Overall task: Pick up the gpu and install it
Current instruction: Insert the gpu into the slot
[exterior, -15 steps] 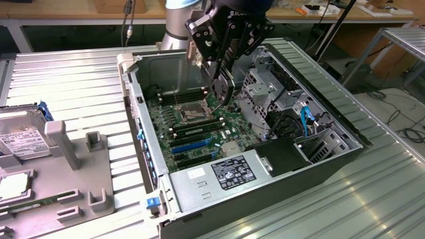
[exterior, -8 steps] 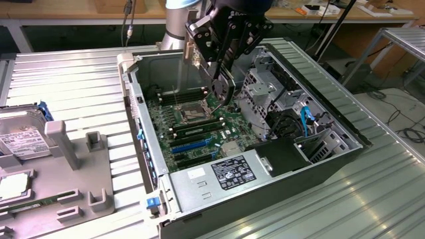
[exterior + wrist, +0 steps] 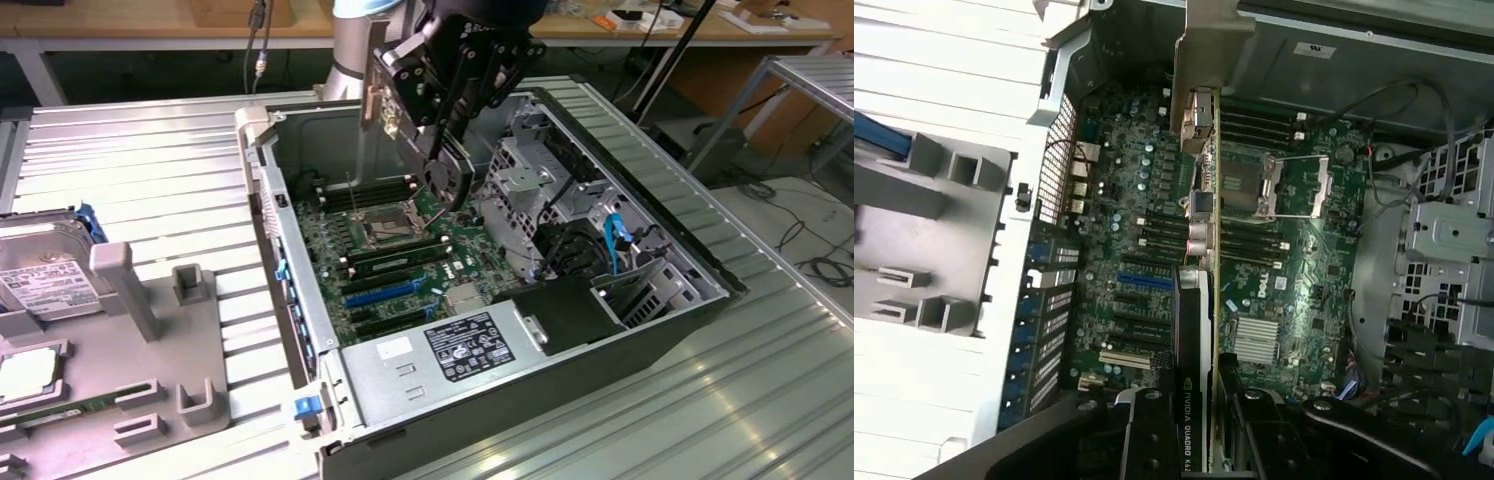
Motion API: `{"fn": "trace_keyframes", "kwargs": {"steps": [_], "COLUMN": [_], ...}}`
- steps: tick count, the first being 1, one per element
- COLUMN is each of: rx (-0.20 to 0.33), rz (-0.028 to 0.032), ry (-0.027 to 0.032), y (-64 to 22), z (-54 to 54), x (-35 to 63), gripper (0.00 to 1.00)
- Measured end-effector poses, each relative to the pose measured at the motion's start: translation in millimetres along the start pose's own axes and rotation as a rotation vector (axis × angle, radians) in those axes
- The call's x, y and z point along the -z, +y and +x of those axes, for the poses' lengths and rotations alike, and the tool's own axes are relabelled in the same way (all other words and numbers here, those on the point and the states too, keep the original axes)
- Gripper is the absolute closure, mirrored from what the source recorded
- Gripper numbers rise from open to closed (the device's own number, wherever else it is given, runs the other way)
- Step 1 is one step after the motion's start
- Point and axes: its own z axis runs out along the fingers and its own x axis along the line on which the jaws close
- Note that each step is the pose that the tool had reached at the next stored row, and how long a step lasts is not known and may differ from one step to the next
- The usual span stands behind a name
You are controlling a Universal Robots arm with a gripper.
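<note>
Ribbed metal tabletop (image 3: 134,170) under open computer case (image 3: 601,370), wooden benches (image 3: 134,25) behind, gripper (image 3: 441,140) clamped on the gpu (image 3: 457,185) above it.

Exterior view high, oblique — wrist view close above; shared motherboard (image 3: 1304,290)

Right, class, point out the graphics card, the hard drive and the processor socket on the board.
graphics card (image 3: 1192,310), wrist view, its black heatsink edge.
hard drive (image 3: 38,283), exterior view, its white label.
processor socket (image 3: 387,226), exterior view, middle of the socket.
</note>
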Motion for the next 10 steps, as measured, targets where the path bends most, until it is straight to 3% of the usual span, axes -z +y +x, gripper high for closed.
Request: {"fn": "trace_keyframes", "kwargs": {"steps": [10], "rx": [0.064], "rz": [-0.0015], "ry": [0.0069], "y": [0.0], "z": [0.0], "x": [0.0], "gripper": [0.73]}}
